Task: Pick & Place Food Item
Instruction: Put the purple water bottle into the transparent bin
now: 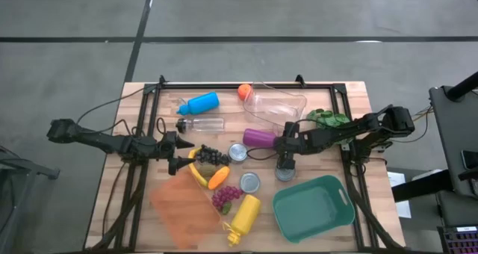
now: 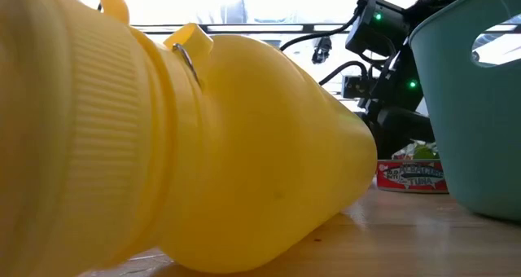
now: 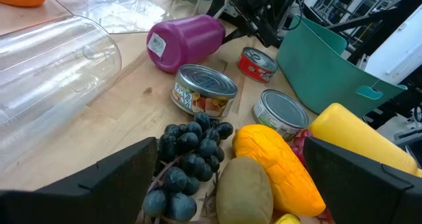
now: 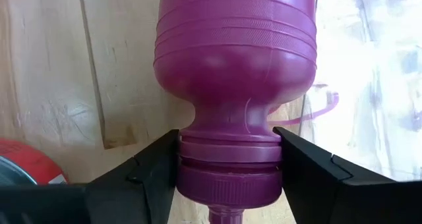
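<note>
In the low view a yellow bottle (image 2: 203, 147) lies so close that it fills most of the picture, cut off at the left and top, and hides nearly all of the counter (image 2: 391, 236) behind it. The teal basket (image 2: 468, 106) runs off the right edge. In the right wrist view the purple bottle (image 4: 234, 72) is cut off at the top, and its cap end dips below the fingers (image 4: 148, 174).

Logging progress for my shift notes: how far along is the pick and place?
Done: nothing; the teal bin looks empty. In hand: the right tool is clamped on the purple bottle's neck, bottle lying on the table. Left: lifting, placing. The left tool waits open beside the grapes.
</note>
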Tool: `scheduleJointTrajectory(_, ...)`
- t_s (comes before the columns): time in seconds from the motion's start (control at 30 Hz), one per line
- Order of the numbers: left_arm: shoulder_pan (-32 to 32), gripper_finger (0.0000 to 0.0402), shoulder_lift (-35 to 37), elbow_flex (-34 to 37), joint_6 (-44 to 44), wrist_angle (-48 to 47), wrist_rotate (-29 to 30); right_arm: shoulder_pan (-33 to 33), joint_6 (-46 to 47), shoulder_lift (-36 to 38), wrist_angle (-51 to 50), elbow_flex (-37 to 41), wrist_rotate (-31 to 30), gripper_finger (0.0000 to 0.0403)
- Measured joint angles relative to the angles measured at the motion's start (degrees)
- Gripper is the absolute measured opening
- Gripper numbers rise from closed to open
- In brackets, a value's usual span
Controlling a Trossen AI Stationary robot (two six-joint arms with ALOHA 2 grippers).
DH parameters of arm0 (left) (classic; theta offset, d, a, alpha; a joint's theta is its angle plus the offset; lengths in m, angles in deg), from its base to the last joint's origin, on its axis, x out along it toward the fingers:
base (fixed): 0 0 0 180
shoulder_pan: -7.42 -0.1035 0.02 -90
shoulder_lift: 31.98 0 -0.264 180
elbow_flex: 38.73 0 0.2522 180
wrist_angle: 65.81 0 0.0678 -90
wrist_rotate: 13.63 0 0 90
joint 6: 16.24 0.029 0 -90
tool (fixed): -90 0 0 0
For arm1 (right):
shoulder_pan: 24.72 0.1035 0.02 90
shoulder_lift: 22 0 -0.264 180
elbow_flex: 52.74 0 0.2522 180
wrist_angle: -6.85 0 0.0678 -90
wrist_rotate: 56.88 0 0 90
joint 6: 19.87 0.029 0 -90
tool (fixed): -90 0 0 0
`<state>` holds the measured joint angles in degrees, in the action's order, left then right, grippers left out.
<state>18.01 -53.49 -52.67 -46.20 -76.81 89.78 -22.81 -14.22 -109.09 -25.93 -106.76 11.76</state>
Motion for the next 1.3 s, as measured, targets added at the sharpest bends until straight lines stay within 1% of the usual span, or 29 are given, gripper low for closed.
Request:
scheduleJointTrajectory(0.1,-0.02,0.0384,0.01,0.00,0.00,0.00,0.00,0.00,0.29,0.17,-0.01,0.01,0.00,0.0208)
scheduleJointTrajectory(0.23,0.00,0.0384,-0.01,0.01,0.00,0.00,0.00,0.07,0.44,0.57,-0.06,0.03,0.07,0.0222)
scheduleJointTrajectory(0.33,-0.02,0.0384,0.00,0.00,0.00,0.00,0.00,0.07,0.42,1.21,-0.12,0.03,0.13,0.0225)
scheduleJointTrajectory(0.53,0.00,0.0384,0.01,0.00,0.00,0.00,0.00,0.07,0.09,3.09,-0.53,0.05,-0.01,0.0210)
scheduleJointTrajectory(0.77,-0.02,0.0384,-0.01,0.00,0.00,0.00,0.00,0.65,0.00,7.02,-3.28,0.00,0.81,0.0207)
scheduleJointTrajectory(0.87,-0.01,0.0384,-0.01,0.00,0.00,0.00,0.00,1.54,-0.03,9.10,-7.28,-1.22,0.89,0.0206)
scheduleJointTrajectory(0.97,0.00,0.0384,0.01,0.00,0.00,0.00,0.00,2.35,0.47,10.76,-13.14,-4.21,0.84,0.0206)
scheduleJointTrajectory(1.3,0.00,0.0384,0.01,0.00,0.00,0.00,0.00,3.87,2.56,11.25,-34.28,-17.63,0.83,0.0205)
